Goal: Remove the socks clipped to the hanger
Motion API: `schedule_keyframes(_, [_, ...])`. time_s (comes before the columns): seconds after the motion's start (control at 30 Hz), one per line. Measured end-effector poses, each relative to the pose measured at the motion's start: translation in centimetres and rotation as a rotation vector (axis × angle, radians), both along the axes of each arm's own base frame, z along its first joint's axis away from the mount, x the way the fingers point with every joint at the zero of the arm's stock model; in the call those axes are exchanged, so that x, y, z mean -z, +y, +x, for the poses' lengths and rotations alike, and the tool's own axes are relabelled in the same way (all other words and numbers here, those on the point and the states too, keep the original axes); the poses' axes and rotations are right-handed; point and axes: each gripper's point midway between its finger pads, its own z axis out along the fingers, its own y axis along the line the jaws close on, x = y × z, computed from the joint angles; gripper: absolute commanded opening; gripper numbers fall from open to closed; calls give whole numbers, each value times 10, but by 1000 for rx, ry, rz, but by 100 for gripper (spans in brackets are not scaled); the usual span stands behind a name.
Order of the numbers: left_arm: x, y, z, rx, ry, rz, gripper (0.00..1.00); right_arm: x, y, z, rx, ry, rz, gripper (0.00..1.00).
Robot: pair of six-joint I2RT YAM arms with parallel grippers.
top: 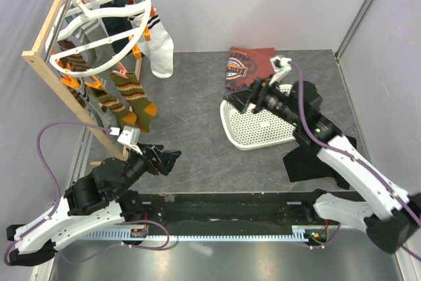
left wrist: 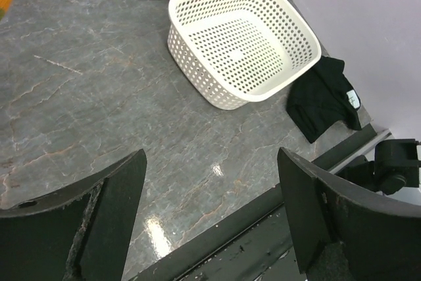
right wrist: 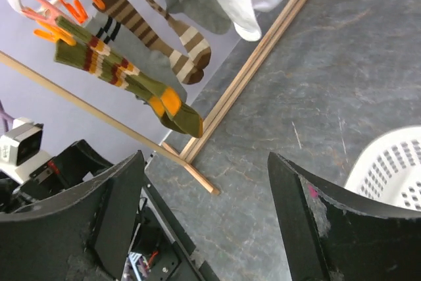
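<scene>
Dangling soft striped socks [top: 135,97] — round white plastic hanger [top: 99,45], orange clips [top: 122,70].

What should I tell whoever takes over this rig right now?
Left gripper: fingers open, empty, well above the table near the wooden rack.
Right gripper: fingers open, empty, above the white basket, facing the rack.
The socks hang clipped to the hanger on the rack, far left.
Done: nothing that shows; the basket is empty and no sock lies on the table.
Left: unclip every sock.
</scene>
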Motion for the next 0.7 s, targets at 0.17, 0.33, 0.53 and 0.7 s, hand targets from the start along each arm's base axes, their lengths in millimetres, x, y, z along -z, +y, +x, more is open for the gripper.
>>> schedule_keyframes(0.17, [4, 8, -3, -9, 0, -15, 87, -2, 61, 10, -94, -19, -43, 84])
schedule_keyframes(0.33, [2, 14, -6, -13, -4, -36, 86, -7, 131, 1, -198, -92, -97, 76])
schedule_keyframes(0.53, [-3, 22, -11, -17, -11, -90, 85, 4, 206, -13, -312, -214, -145, 67])
schedule_keyframes(0.7, [-1, 26, -13, -25, 0, -97, 84, 30, 242, -3, -350, -279, -134, 62])
